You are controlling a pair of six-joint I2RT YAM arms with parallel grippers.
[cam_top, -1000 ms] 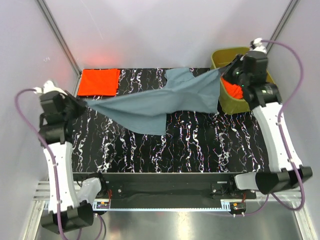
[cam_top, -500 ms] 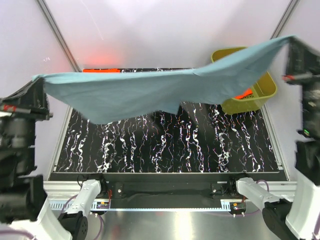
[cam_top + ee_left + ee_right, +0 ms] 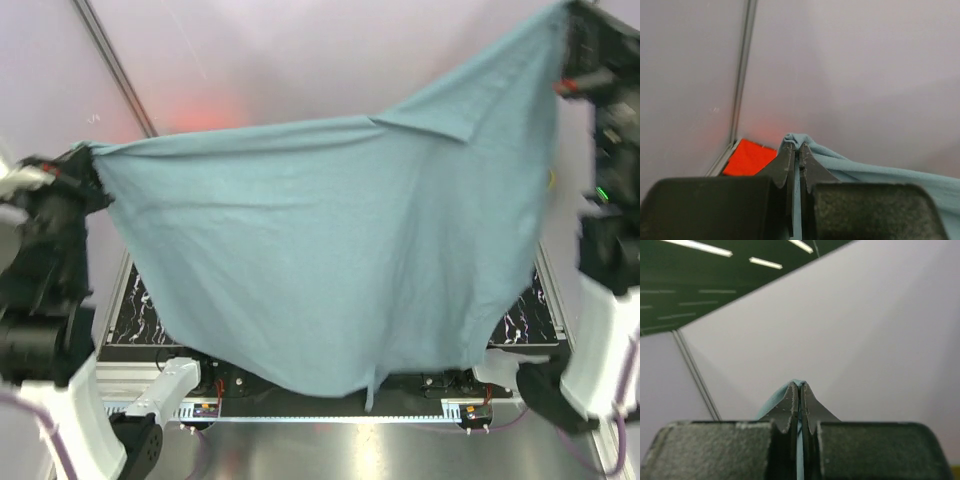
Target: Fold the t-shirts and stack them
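The large blue-grey t-shirt [image 3: 330, 260] hangs spread high in the air between both arms and covers most of the table in the top view. My left gripper [image 3: 82, 152] is shut on its left corner [image 3: 795, 142]. My right gripper [image 3: 566, 12] is shut on its right corner [image 3: 799, 385], raised higher than the left. A folded orange-red t-shirt [image 3: 750, 157] lies flat at the table's far left corner, seen in the left wrist view. The top view hides it behind the cloth.
The black marbled table [image 3: 525, 315] shows only at its right and left [image 3: 135, 310] edges below the hanging cloth. Pale walls with a metal post [image 3: 115, 65] enclose the back. The olive tub is hidden behind the shirt.
Both grippers have lifted the blue-grey shirt from being held stretched above the table to higher in the air. It now hangs open like a curtain, hiding the table, tub and orange-red shirt.
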